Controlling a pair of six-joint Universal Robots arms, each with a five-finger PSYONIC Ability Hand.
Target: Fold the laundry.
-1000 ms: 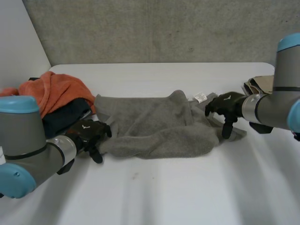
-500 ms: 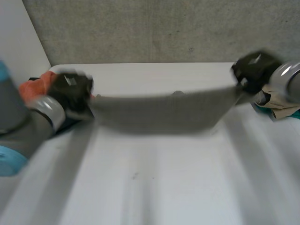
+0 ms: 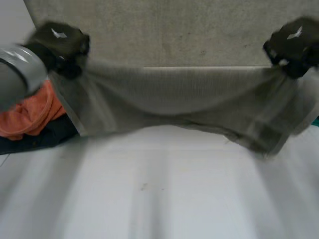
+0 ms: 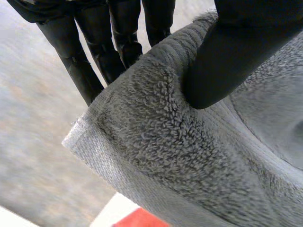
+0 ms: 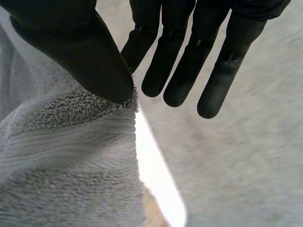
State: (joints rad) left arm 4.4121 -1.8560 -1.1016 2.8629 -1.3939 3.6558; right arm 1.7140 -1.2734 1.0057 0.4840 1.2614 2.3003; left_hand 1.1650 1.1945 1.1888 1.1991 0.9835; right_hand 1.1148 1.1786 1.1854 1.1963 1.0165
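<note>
Above the white worktop (image 3: 164, 199), the grey towel (image 3: 184, 99) hangs spread in the air between the left hand (image 3: 57, 40) and the right hand (image 3: 294, 42), sagging below them. It looks opened out but with no fold made, so I judge the folding is all to come. Below the left hand's fingers (image 4: 118, 38), an orange cloth (image 3: 27, 117) on a dark garment (image 3: 45, 137) waits unfolded. Each hand pinches an upper towel corner, thumb pressed against nearly straight fingers, the right's fingers (image 5: 182, 61) just past the edge.
</note>
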